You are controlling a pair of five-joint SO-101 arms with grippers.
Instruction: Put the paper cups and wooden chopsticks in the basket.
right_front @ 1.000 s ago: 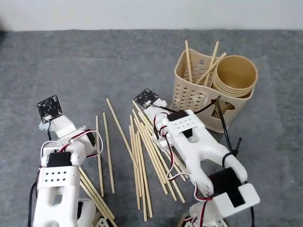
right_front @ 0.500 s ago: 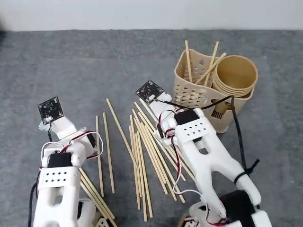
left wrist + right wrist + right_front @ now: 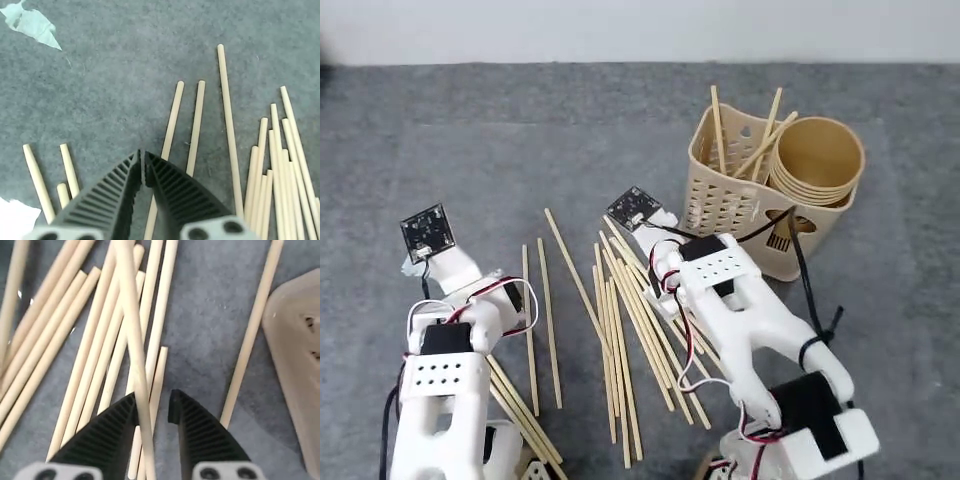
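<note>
My left jaws are closed to a thin slit and hold nothing. They hang low over the grey desk, and the tips sit beside the middle of two chopsticks that lie side by side. A longer stick lies beside that pair, with a packed bundle past it. Three stick ends lie on the other side of the jaws, and a pale scrap of tape lies farther off.

My right jaws are partly open, the gap wider than a stick. One chopstick runs between them, close against one jaw. It is not gripped, only lying in the gap. Beneath it, many sticks lie nearly parallel and touching. A single stick lies apart from them, close beside the basket's wall.

From above, my left arm is at the lower left of the frame and my right arm at the lower right, reaching toward the centre. The loose chopsticks are spread across the middle of the desk. The cream basket stands at the upper right. In its right part sits a nested stack of paper cups, and in its left part a few chopsticks stand leaning.
</note>
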